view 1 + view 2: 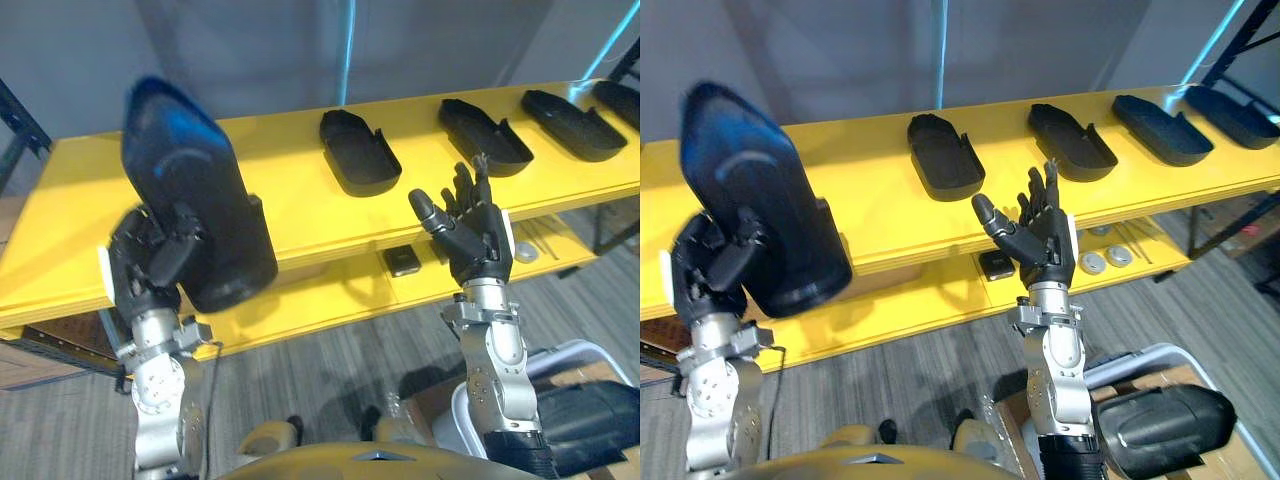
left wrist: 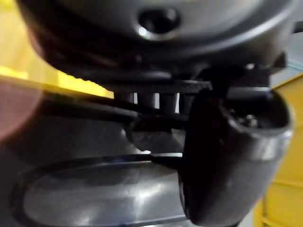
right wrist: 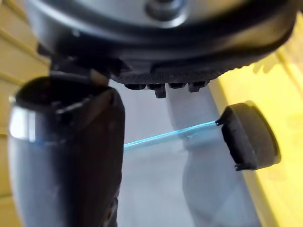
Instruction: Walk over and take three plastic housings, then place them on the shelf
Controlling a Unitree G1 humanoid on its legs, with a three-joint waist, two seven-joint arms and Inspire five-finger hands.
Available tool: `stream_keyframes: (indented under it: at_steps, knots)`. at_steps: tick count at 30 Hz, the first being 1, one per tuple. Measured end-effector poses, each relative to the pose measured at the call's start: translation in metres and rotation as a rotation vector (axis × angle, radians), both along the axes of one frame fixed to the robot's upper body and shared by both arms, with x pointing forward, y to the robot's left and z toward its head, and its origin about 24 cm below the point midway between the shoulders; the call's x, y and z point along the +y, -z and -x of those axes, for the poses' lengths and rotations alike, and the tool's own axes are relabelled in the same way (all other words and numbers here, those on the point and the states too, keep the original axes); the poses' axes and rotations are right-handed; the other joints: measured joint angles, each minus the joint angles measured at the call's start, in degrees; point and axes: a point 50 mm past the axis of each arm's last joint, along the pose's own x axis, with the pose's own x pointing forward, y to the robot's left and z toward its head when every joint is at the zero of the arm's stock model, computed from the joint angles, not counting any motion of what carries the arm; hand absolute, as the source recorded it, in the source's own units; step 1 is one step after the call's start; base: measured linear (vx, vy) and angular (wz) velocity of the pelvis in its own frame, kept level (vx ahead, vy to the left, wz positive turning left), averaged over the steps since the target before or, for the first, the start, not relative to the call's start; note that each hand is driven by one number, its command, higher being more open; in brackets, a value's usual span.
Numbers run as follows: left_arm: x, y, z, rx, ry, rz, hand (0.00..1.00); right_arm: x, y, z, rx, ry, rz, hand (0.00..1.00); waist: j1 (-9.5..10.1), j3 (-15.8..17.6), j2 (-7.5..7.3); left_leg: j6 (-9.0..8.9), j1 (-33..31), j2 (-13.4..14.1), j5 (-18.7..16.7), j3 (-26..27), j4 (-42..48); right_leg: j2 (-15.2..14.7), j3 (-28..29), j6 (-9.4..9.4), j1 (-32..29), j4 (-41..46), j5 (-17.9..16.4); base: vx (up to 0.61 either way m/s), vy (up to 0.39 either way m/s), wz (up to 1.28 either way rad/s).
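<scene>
The left hand point(image 1: 150, 268) grips a black plastic housing point(image 1: 195, 190) upright before the yellow shelf point(image 1: 290, 215), while the right hand point(image 1: 480, 242) hovers empty, fingers spread.

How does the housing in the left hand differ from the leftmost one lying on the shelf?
The held housing stands roughly upright in the left hand, its hollow side showing. The shelf housing lies flat on the yellow shelf, hollow side up, untouched. Both are black.

We face a grey wall point(image 1: 250, 50) with a thin blue light strip point(image 1: 349, 40) (running upright) behind the yellow shelf point(image 1: 300, 200); grey carpet floor point(image 1: 330, 360) lies below.
</scene>
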Motion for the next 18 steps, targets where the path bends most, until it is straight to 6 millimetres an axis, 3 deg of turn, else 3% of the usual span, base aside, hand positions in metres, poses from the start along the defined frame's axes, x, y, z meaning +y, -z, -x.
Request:
stream_keyframes:
  at_steps: [3,5,6,7,11,16,18]
  knots:
    - [-0.005,0.002,0.002,0.007,0.05,0.004,0.0,0.005,0.001,0.004,0.006,-0.008,-0.004,1.0,-0.1,-0.34,-0.01,0.03,-1.55,5.35,-0.74,9.85,0.22,0.58,-5.72,-0.75,2.57,-2.57,-0.24,0.11,-0.116,0.9]
    - [-0.015,-0.003,-0.003,-0.036,0.145,0.017,0.0,0.003,0.001,0.009,0.016,0.032,0.015,1.0,-0.55,-0.48,0.21,0.1,-2.83,11.4,-0.14,25.06,1.95,-0.43,-12.19,-1.08,4.21,-3.54,-0.45,0.09,-0.027,1.4]
    - [-0.019,-0.004,-0.005,-0.05,0.176,0.024,0.0,0.002,0.002,0.01,0.022,0.045,0.013,1.0,-0.59,-0.5,0.24,-0.55,-2.71,12.0,0.7,27.27,1.73,-0.84,-13.62,-1.08,4.79,-3.73,-0.46,0.1,0.069,1.37]
    - [-0.025,-0.007,-0.008,-0.075,0.225,0.025,0.0,-0.001,0.002,0.011,0.027,0.072,0.011,1.0,-0.46,-0.57,0.27,-1.44,-2.53,11.08,2.14,28.14,0.6,-1.67,-15.0,-1.04,5.3,-3.71,-0.46,0.07,0.103,0.88]
    - [-0.028,-0.017,-0.017,-0.127,0.275,-0.015,0.0,0.003,0.002,0.01,0.016,0.078,0.013,1.0,-0.16,-0.69,0.03,0.16,-2.36,6.87,3.84,24.61,-1.84,-3.83,-14.51,-0.9,6.9,-4.93,-0.4,0.06,0.158,0.64]
    - [-0.024,-0.017,-0.016,-0.123,0.262,-0.009,0.0,0.002,0.0,0.011,-0.01,0.082,0.047,1.0,-0.2,-0.68,-0.16,0.39,0.1,6.0,4.35,25.51,-3.6,-4.19,-11.69,-0.97,8.19,-5.83,-0.69,-0.04,0.052,-0.11]
    - [-0.024,-0.013,-0.013,-0.107,0.257,0.013,0.0,0.0,-0.001,0.013,-0.024,0.083,0.052,1.0,-0.31,-0.54,-0.11,0.11,-0.87,6.66,3.21,25.52,-0.83,-4.1,-10.54,0.3,7.61,-5.53,-1.7,-0.11,-0.002,-0.18]
